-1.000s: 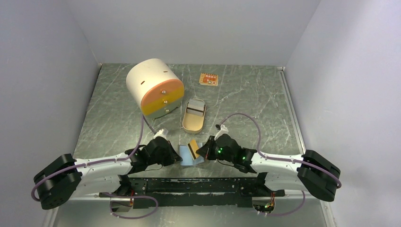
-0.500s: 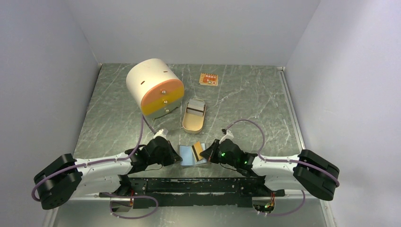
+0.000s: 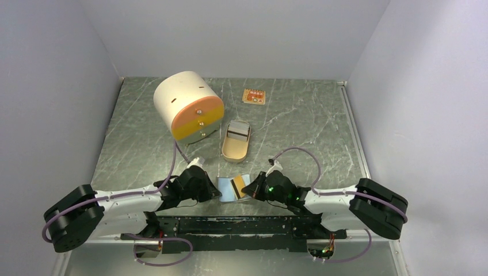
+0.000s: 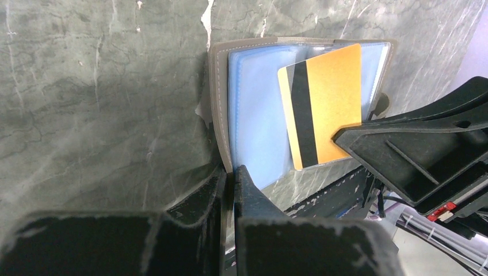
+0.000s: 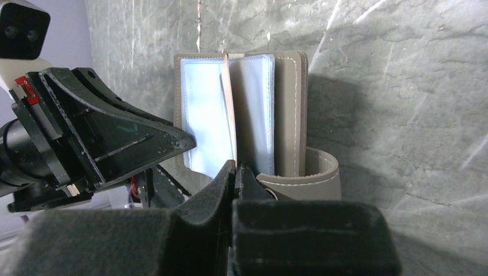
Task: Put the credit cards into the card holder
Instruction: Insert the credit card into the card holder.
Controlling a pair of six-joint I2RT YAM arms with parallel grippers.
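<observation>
Dark marbled table (image 3: 299, 132) between pale walls bears the open card holder (image 3: 226, 191) at its near edge, between both arms. From above, the left gripper (image 3: 214, 192) and right gripper (image 3: 246, 188) pinch it and its card. The left wrist view shows closed jaws pinching the holder's left cover, and the gold card (image 4: 328, 98) with its black stripe lying over clear sleeves. The right wrist view sees that card edge-on, clamped between closed fingers. A tan tin (image 3: 236, 144) lies farther back; its grey contents are hard to make out.
</observation>
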